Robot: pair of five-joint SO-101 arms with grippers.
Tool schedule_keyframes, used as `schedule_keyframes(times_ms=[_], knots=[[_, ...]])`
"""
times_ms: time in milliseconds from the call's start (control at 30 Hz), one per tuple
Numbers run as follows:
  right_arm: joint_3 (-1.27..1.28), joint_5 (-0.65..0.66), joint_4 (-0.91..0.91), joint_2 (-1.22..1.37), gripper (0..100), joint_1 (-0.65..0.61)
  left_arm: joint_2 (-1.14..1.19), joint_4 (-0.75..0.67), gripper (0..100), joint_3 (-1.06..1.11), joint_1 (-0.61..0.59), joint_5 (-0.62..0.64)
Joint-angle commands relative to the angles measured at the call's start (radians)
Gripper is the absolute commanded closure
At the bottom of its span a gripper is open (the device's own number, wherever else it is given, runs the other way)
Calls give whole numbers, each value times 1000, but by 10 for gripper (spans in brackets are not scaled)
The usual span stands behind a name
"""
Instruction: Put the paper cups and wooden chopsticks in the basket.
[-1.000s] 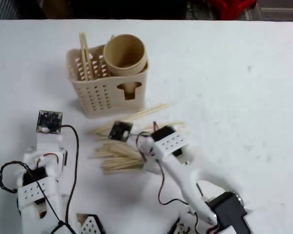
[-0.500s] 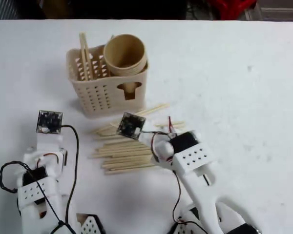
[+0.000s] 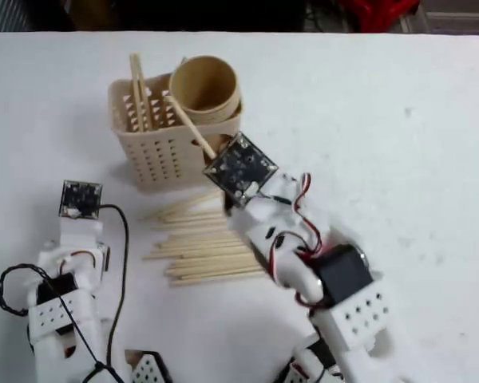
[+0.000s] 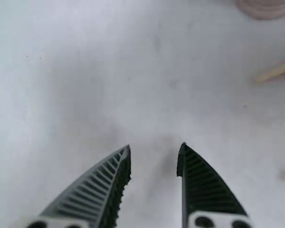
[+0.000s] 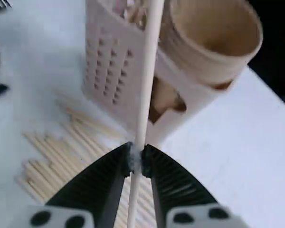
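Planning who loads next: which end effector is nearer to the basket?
Right. The right end effector, shut on a chopstick, is close beside the basket, at its front wall. The left end effector is open above bare table, farther from the basket.

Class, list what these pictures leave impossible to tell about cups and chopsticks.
Number of stacked cups: high view, nested; the basket wall hides them.
Count of loose chopsticks: high view, the right arm covers the pile's end.
Lower end of the held chopstick: right wrist view, cut off by the edge past the right claw.
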Motion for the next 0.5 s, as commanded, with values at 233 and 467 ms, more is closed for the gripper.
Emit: schedule_keyframes(times_ms=[233, 467], knots=[[-397, -155, -661, 397, 981, -67, -19, -17, 827, -5, -7, 9], [-594, -161, -740, 670, 981, -68, -19, -17, 827, -5, -7, 9]])
